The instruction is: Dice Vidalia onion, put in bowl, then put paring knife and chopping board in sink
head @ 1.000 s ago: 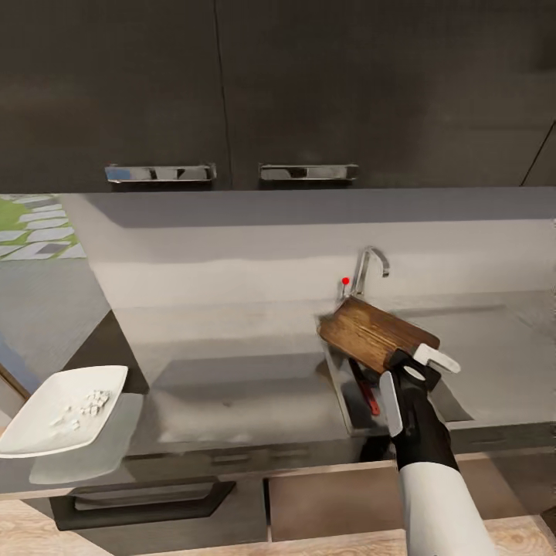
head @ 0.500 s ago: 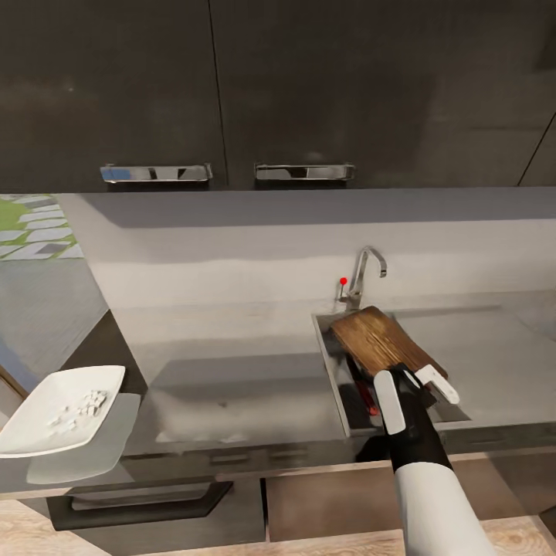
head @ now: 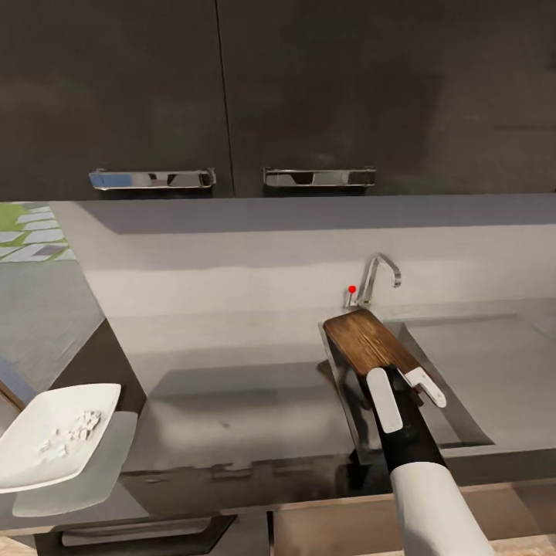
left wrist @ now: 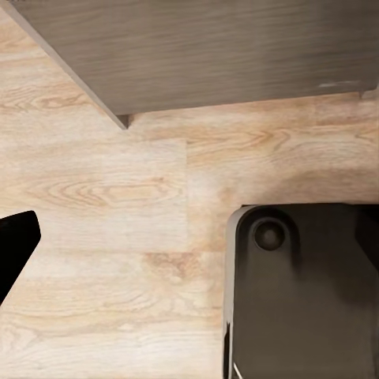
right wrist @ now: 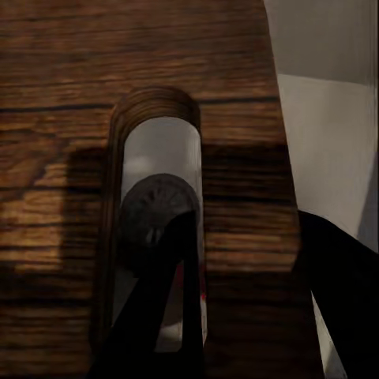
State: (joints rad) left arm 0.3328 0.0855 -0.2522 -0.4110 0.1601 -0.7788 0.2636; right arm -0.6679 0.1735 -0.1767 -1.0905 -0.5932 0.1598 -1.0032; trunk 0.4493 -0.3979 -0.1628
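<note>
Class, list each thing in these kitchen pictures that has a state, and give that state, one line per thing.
Chopping board: tilted over the sink, held at its slot-handle end.
Right gripper: shut on the chopping board.
Bowl: on the countertop edge, holding pale diced pieces.
Sink: no water running from the faucet.
Upper cabinets: doors closed.

My left wrist camera looks straight down at a light wood-plank floor (left wrist: 103, 189) with clear grain and plank seams. A grey-brown cabinet front (left wrist: 213, 47) spans the far edge of the picture, its corner ending just above the planks. A dark rounded part of the robot's base (left wrist: 308, 292), with a round knob on it, sits over the floor. Two black fingertips poke in, one at each side.
</note>
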